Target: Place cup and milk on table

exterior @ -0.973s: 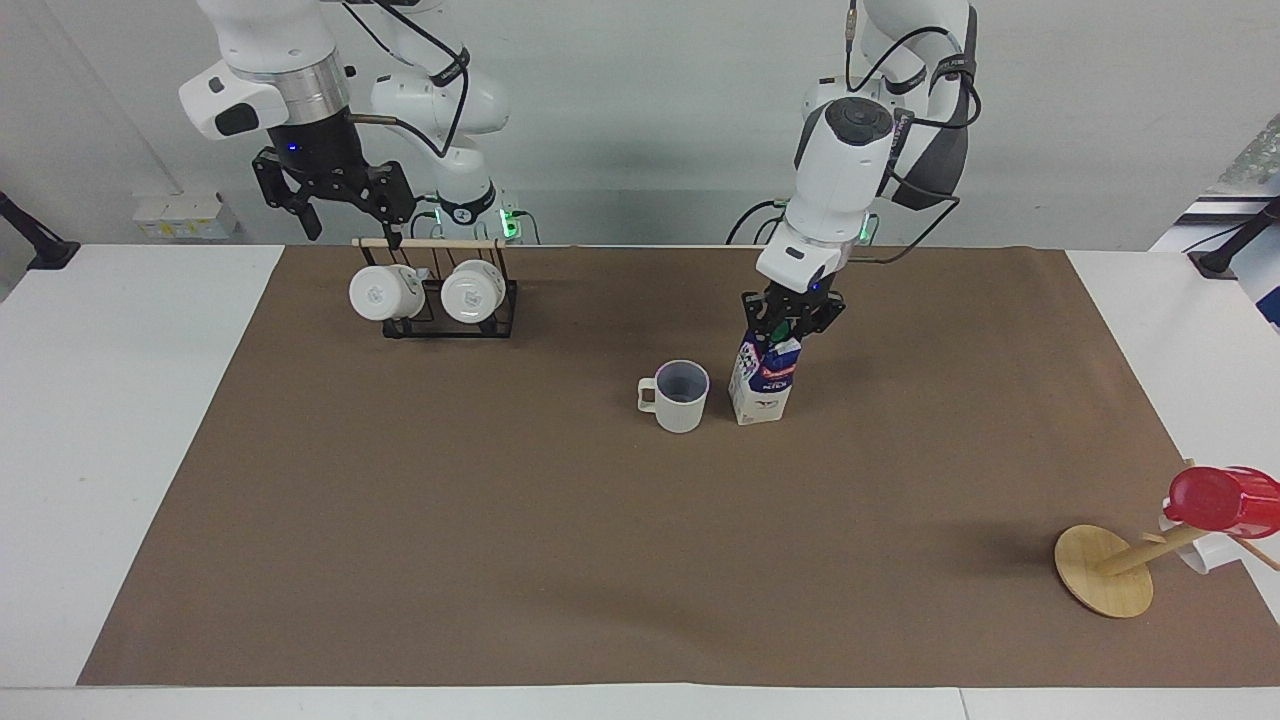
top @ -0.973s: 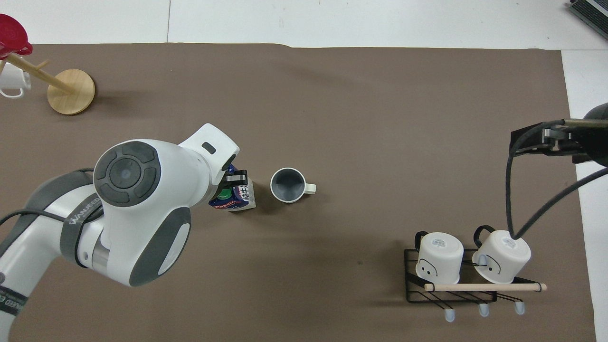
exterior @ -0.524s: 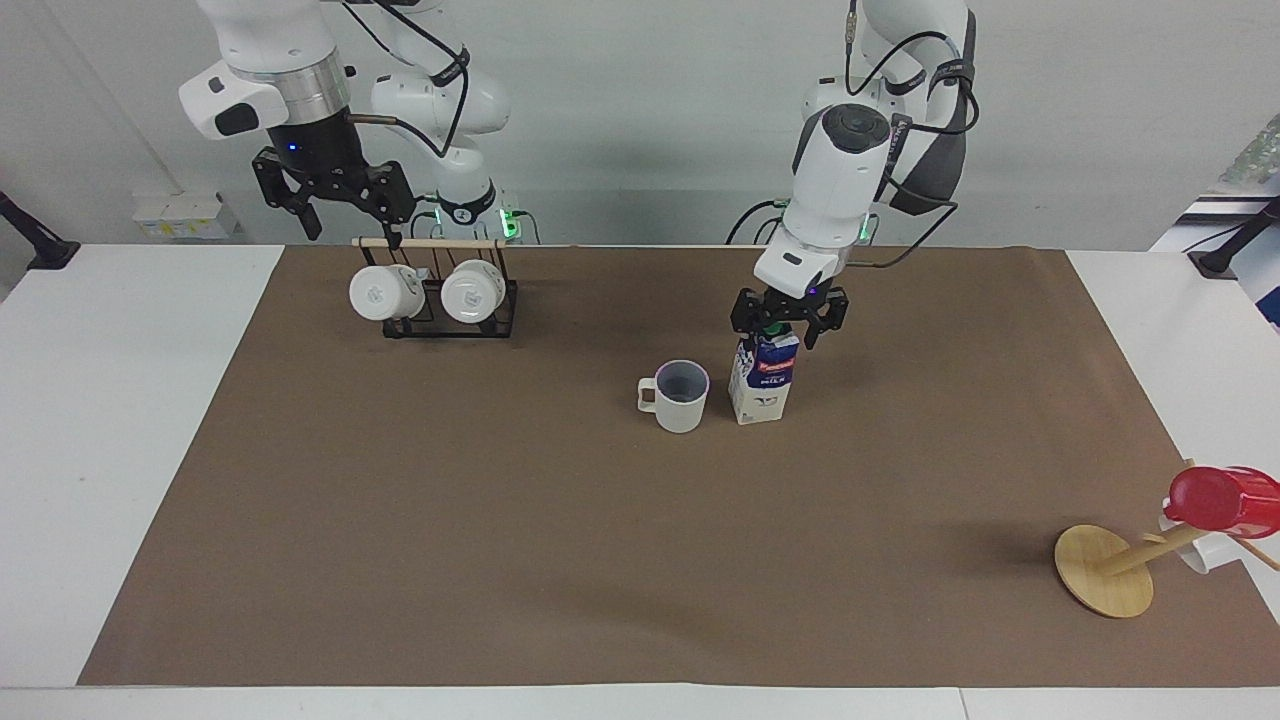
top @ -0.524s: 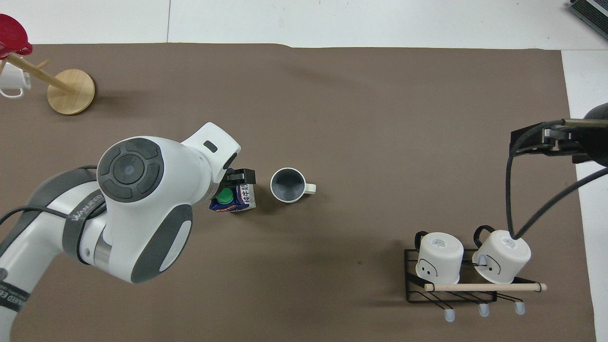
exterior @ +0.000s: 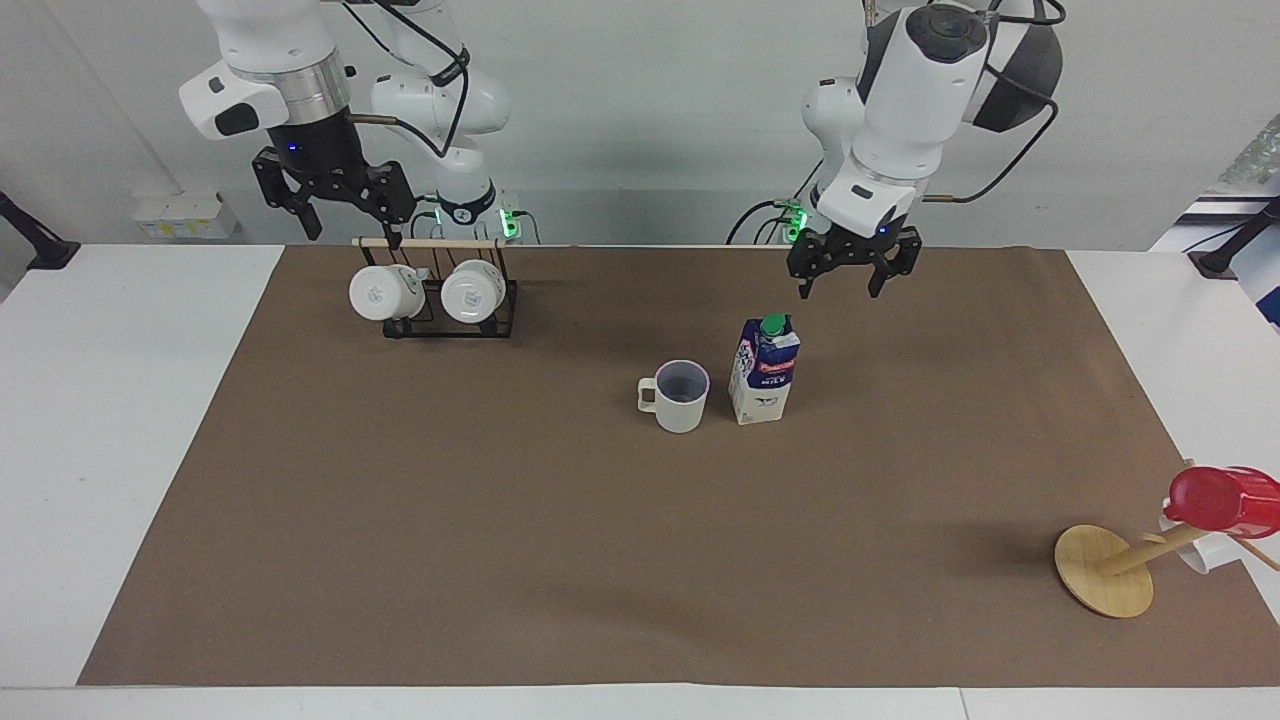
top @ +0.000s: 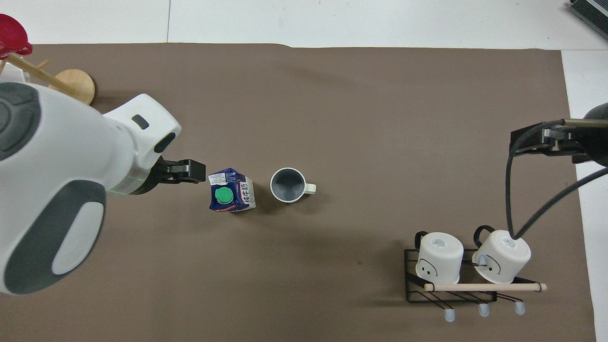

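Note:
The off-white cup [exterior: 680, 396] [top: 289, 185] stands upright on the brown mat [exterior: 500, 520] of the table [exterior: 110, 420], handle toward the right arm's end. The blue-and-white milk carton [exterior: 763, 371] [top: 231, 191] with its green cap stands upright beside it, toward the left arm's end. My left gripper [exterior: 853, 275] [top: 190, 172] is open and empty, raised above the mat and clear of the carton. My right gripper [exterior: 345, 218] is open and empty, up above the mug rack [exterior: 450, 300].
A black wire rack [top: 458, 280] with a wooden rod holds two white mugs near the robots at the right arm's end. An upright wooden mug tree [exterior: 1110, 568] with a red cup [exterior: 1222, 500] stands at the left arm's end, farther from the robots.
My left gripper has opened, let go of the milk carton and risen up and away toward the left arm's base. The carton stays standing. The right arm has not moved.

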Available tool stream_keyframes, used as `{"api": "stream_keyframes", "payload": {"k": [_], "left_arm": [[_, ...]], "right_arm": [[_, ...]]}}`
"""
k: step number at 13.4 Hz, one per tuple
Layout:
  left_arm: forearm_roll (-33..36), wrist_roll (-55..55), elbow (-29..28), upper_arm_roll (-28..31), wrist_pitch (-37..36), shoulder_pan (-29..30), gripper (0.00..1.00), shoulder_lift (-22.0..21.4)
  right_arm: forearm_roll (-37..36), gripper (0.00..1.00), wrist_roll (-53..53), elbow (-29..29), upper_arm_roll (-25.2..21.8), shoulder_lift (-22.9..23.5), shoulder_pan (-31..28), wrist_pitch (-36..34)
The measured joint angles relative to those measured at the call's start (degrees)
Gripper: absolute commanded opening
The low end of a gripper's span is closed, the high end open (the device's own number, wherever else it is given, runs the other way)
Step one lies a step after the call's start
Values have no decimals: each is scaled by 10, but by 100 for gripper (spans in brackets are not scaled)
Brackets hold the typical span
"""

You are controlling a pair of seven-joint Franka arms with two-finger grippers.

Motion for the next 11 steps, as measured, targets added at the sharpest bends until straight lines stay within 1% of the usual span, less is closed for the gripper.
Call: {"api": "stream_keyframes", "payload": {"k": [4,6,8,11], "left_arm": [[0,114,2,5,-63,83,100,-39],[0,147,8,7,-89,114,100,-54],[0,166,12,7,-105,131,100,-60],[-1,177,13,9,-108,140,100,-62]], "right_arm": [[0,100,0,0,0,0,0,8],[0,100,0,-1,0,0,0,11],[0,100,0,-1,0,0,0,12],[0,100,0,-1,0,0,0,12]]}}
